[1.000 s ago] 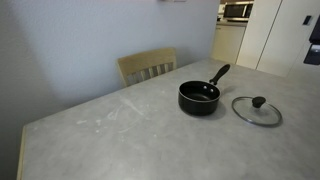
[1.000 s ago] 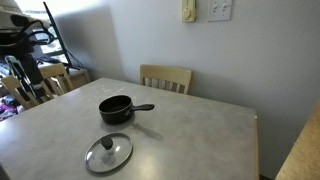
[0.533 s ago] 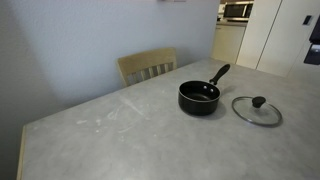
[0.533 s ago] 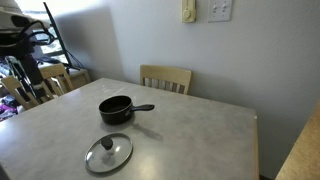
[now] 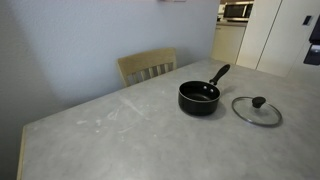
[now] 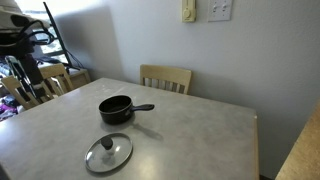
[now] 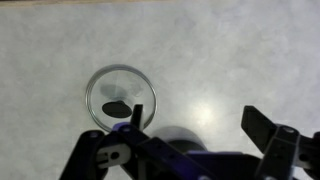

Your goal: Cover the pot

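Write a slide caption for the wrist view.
Open gripper over the grey table, with the glass lid lying flat, knob up, to its left.

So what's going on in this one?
Nothing is being held. The pot sits uncovered on the table, and its glass lid lies flat beside it, not touching it. In the wrist view the gripper is to the right of the lid, with its jaws wide apart and empty. The pot is not yet covered.
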`<state>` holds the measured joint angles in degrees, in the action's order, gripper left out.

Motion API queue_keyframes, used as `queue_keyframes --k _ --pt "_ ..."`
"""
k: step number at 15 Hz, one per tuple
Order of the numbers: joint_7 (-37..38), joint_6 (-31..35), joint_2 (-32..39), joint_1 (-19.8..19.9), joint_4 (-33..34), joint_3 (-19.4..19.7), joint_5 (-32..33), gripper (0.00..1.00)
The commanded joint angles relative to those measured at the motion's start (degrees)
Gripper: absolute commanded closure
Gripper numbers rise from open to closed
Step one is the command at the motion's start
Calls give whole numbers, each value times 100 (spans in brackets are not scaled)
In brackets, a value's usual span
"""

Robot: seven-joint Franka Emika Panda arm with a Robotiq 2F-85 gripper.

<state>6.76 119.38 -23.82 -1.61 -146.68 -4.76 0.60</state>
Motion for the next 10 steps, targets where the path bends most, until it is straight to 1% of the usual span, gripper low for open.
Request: queue_keyframes --k 1,7,10 --pt "7 -10 1 -21 7 19 8 0" --pt "7 -10 1 -21 7 19 8 0" --pt "-5 267 147 10 -23 40 35 0"
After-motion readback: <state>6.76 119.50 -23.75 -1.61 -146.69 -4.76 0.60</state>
